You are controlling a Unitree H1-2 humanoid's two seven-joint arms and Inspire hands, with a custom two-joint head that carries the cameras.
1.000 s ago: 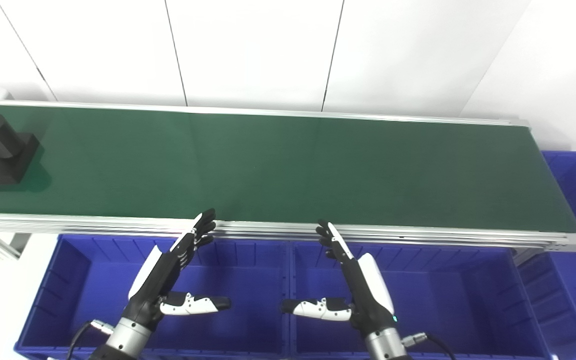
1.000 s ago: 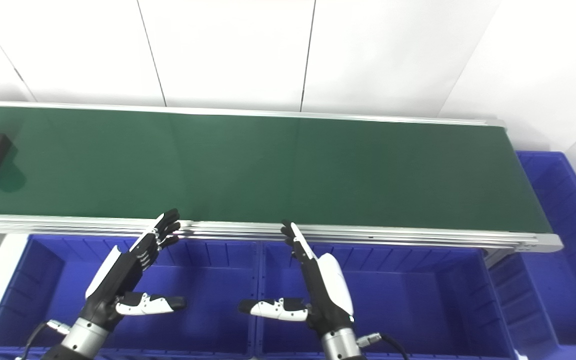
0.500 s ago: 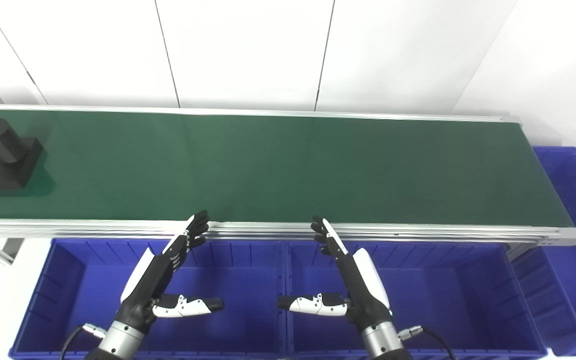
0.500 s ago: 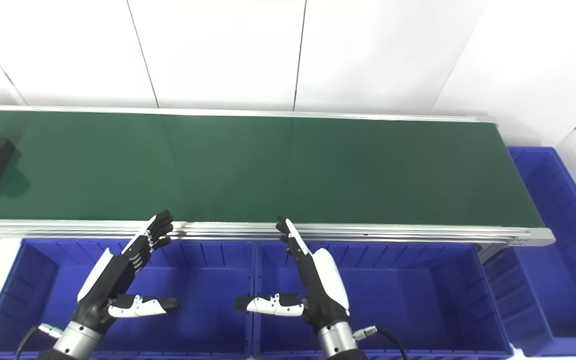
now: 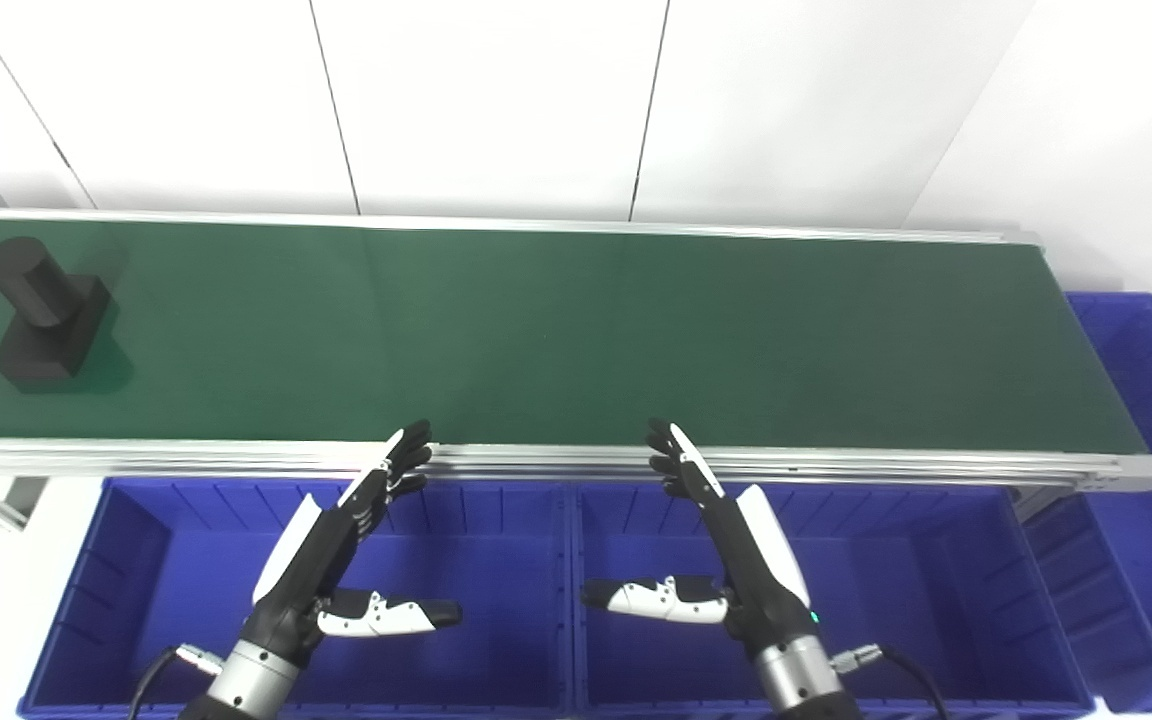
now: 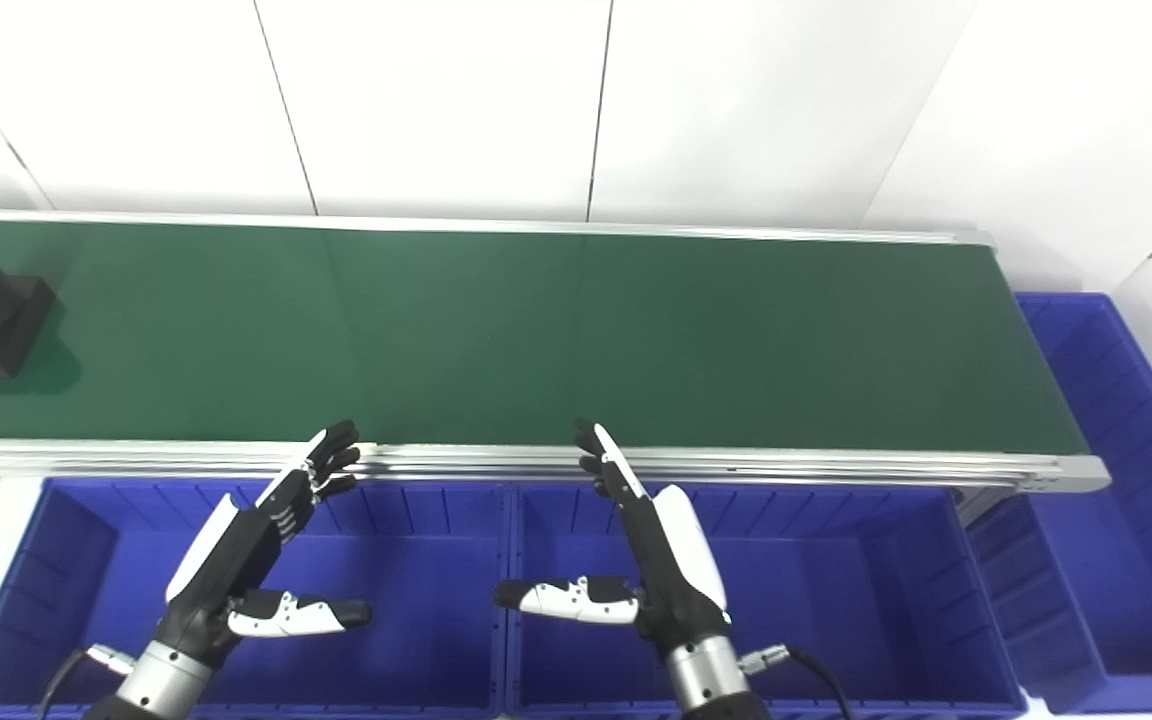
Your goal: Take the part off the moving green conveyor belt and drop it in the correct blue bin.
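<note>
Left eye view showed the black part (image 5: 44, 312) at far left of the conveyor belt (image 5: 556, 340), shifted slightly rightward since a moment before; left hand (image 5: 336, 560) and right hand (image 5: 726, 560) waited empty, fingers spread, over the blue bins (image 5: 136, 600)

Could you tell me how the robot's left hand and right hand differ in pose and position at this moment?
The left hand hangs over the left blue bin; the right hand hangs over the middle blue bin. The left hand leans right toward its fingertips, the right hand leans left. The left thumb points right, the right thumb left. The left hand is nearer the black part. Both are open, empty, fingertips at the conveyor belt's near rail.
</note>
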